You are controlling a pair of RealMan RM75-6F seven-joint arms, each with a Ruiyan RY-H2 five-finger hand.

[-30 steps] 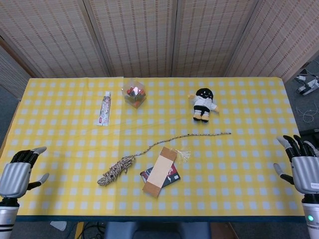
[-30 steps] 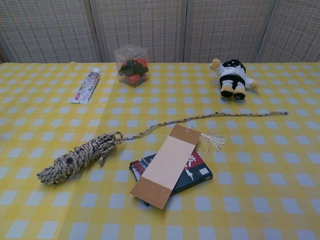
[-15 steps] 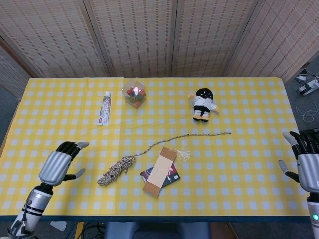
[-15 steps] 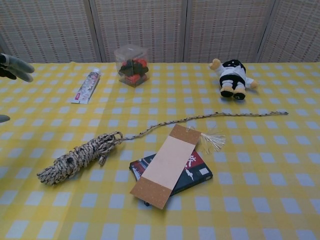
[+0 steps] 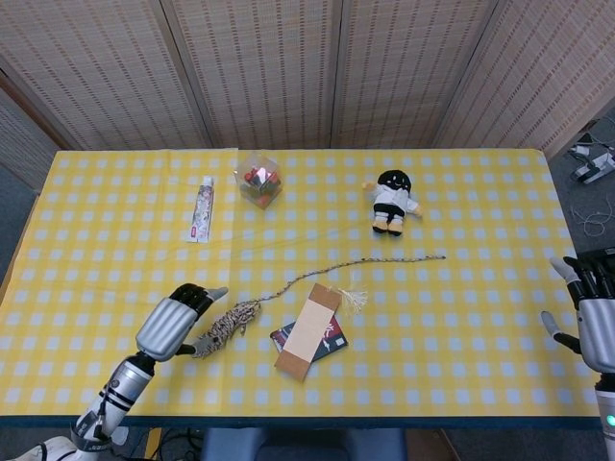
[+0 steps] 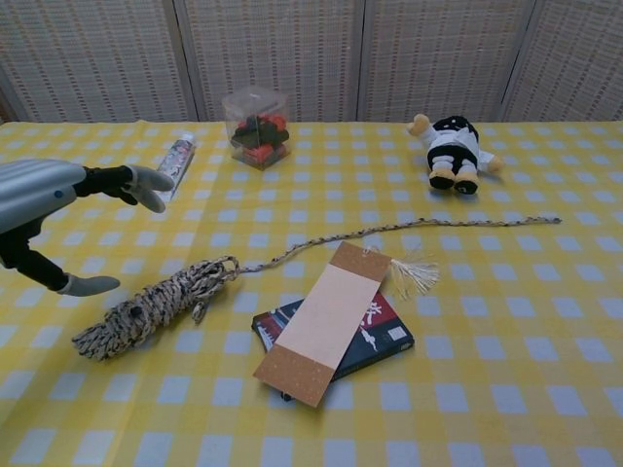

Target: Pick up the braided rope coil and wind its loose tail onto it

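The braided rope coil (image 5: 224, 327) (image 6: 154, 305) lies on the yellow checked table, left of centre near the front edge. Its loose tail (image 5: 370, 263) (image 6: 409, 228) runs up and to the right across the cloth. My left hand (image 5: 173, 321) (image 6: 49, 209) hovers just left of the coil with fingers spread apart, holding nothing. My right hand (image 5: 594, 312) stays at the table's far right edge, open and empty; the chest view does not show it.
A tan bookmark with a tassel (image 5: 309, 329) (image 6: 324, 321) rests on a dark booklet (image 6: 368, 332) right of the coil. A toothpaste tube (image 5: 202, 207), a clear box (image 5: 258, 179) and a plush doll (image 5: 392, 200) stand further back.
My left hand has swept rightward from the table's left edge to just beside the coil. The right hand drifted slightly right. The rope has not moved.
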